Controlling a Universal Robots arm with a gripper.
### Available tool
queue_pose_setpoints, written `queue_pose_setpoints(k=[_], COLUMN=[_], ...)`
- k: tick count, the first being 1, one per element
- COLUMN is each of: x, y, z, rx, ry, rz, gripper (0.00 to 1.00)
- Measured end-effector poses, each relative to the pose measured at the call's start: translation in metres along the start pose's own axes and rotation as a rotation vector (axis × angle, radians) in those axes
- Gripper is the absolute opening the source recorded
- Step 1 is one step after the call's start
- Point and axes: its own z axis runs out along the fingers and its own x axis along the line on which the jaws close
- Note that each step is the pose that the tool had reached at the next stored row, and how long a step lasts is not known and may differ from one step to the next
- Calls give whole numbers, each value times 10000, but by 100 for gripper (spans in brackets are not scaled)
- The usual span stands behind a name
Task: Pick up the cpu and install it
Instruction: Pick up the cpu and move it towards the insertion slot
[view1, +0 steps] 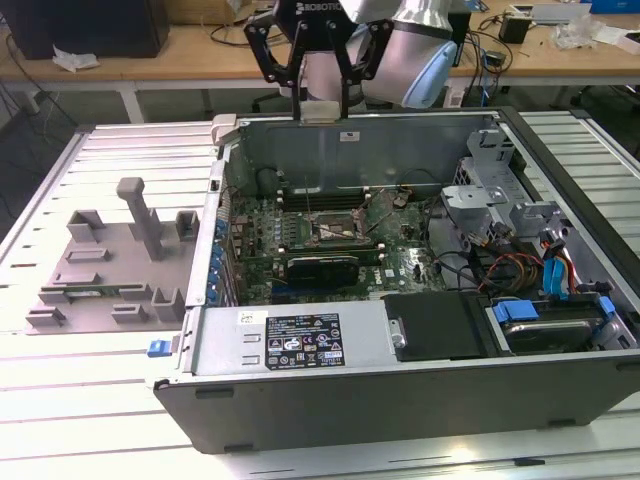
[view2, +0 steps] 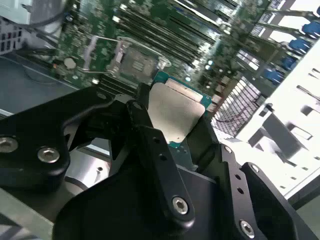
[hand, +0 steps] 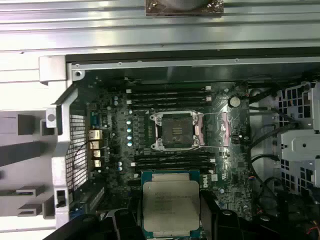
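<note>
Slatted metal table, cluttered wooden bench behind

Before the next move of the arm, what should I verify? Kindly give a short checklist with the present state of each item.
1. The chip is held by the pincer: ok, gripped on two opposite edges.
2. The metal plate of the chip faces up: ok.
3. The socket is empty: ok, nothing sits in it.
4. The socket frame is fully open: cannot tell.
5. The chip is lined up over the socket: not yet.
</note>
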Motion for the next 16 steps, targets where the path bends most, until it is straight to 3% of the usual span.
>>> queue_pose_setpoints(k=[7,16], x=[-21,-101], y=[2,4], z=[16,198], rx=[-1,5], ry=[1,97], rz=[1,1], gripper=[55,55])
